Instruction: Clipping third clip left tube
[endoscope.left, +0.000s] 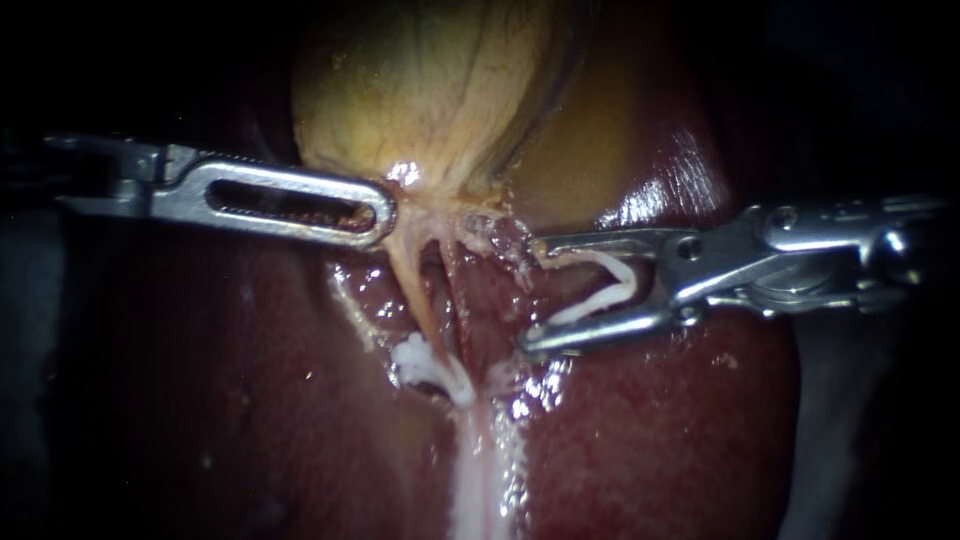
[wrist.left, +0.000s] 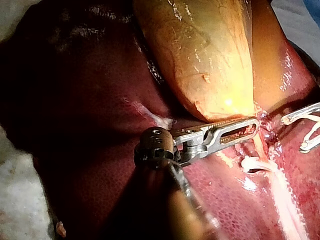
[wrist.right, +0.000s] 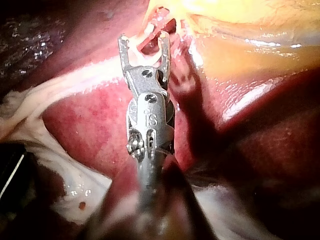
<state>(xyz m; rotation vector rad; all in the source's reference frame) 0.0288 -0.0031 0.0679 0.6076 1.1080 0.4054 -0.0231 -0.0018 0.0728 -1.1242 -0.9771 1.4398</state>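
Both jaws of my right instrument (endoscope.left: 530, 295) stood wide, carrying a white clip (endoscope.left: 612, 288), with the left tube (endoscope.left: 408, 282) just ahead of their tips, running across them. My left instrument (endoscope.left: 385, 212), nearer it, gripped the gallbladder (endoscope.left: 430, 90) neck beside it; only the endoscope view showed the tube's whole run.

Right instrument (endoscope.left: 530, 295) polished metal; liver (endoscope.left: 650, 430) wet, glossy; clip (endoscope.left: 608, 287) matt plastic.

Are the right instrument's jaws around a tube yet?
No: the right instrument, holding a clip, sits beside the tubes, not around either.
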